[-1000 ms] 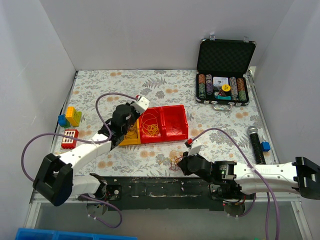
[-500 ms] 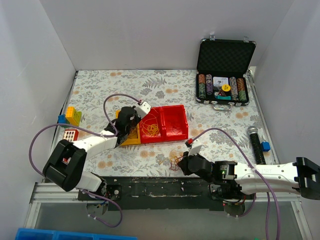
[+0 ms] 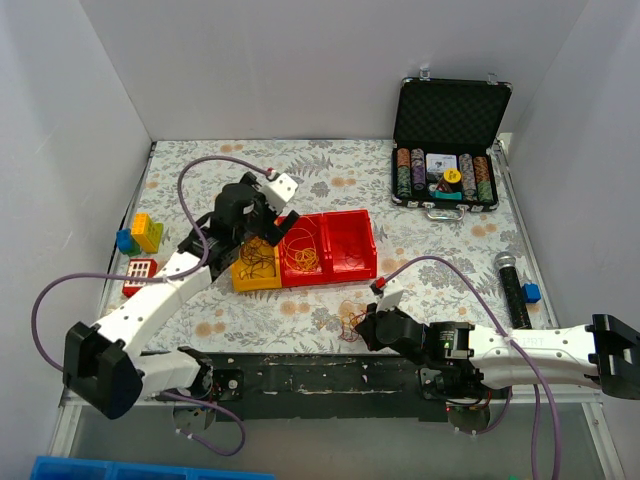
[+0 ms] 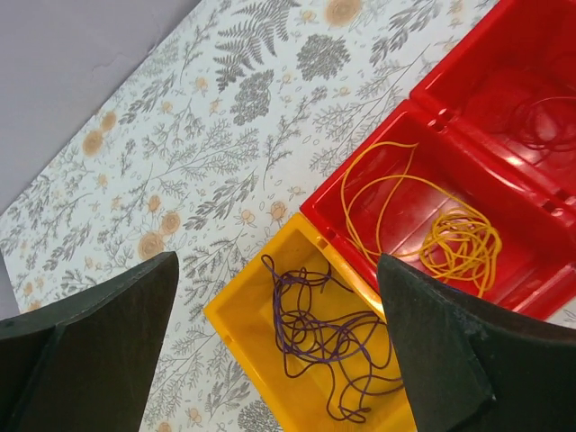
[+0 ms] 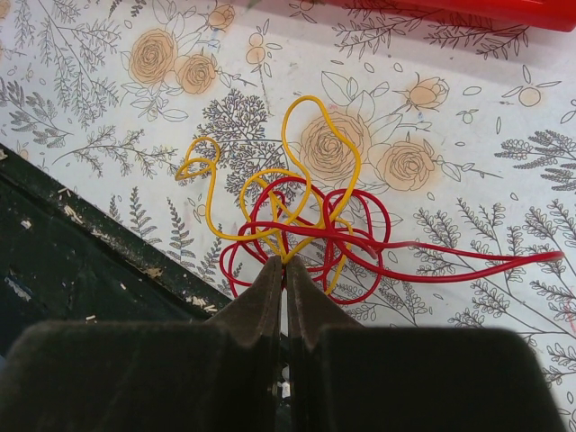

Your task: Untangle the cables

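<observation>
The cables lie in two places. A dark purple cable (image 4: 324,333) is coiled loose in the yellow bin (image 4: 236,310), and my left gripper (image 4: 277,270) hangs open above it, touching nothing. In the top view that gripper (image 3: 258,218) is over the yellow bin (image 3: 243,281). An orange-yellow cable (image 4: 454,243) lies in the red bin (image 3: 300,275) beside it, and a thin red loop (image 4: 540,117) in the far red bin. Near the front edge my right gripper (image 5: 283,263) is shut on a tangle of a red cable (image 5: 364,229) and a yellow cable (image 5: 310,162).
An open black case of poker chips (image 3: 445,175) stands at the back right. A black microphone (image 3: 512,290) lies at the right. Coloured toy blocks (image 3: 140,235) and a red block (image 3: 140,272) sit at the left. The dark front rail (image 5: 72,243) runs just in front of the tangle.
My left gripper has opened and lifted back from the yellow bin, leaving the dark purple cable inside it. The right arm and its tangle have not moved.
</observation>
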Tool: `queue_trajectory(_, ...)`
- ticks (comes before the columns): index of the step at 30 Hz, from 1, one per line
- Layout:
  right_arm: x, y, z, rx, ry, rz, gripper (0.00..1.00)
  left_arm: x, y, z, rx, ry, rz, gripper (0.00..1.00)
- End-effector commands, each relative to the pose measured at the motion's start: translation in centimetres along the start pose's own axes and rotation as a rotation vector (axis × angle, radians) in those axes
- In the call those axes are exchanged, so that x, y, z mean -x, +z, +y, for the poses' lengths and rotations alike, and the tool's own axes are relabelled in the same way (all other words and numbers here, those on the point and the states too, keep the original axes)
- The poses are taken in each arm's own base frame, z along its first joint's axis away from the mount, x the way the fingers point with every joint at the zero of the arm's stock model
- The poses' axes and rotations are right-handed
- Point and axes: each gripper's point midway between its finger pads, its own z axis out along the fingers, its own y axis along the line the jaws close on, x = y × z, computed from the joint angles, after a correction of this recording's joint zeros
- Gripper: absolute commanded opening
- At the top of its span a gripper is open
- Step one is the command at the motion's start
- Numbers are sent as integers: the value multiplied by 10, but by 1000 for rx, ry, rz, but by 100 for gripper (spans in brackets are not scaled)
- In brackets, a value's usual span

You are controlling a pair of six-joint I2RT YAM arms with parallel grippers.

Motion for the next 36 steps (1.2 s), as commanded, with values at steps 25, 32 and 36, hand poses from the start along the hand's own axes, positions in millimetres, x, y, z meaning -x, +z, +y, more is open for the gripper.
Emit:
queue_trajectory(25, 22, -7, 21, 59, 25, -38, 32, -41, -85, -256, -898, 227, -148, 89)
queue_trajectory(32, 37, -20, 25, 101, 35, -79, 38, -50, -83, -272, -905, 232, -125, 82)
queue_trajectory(36, 33, -26, 19, 82, 49, -51, 43, -61, -72, -276, -877, 290, -131, 82)
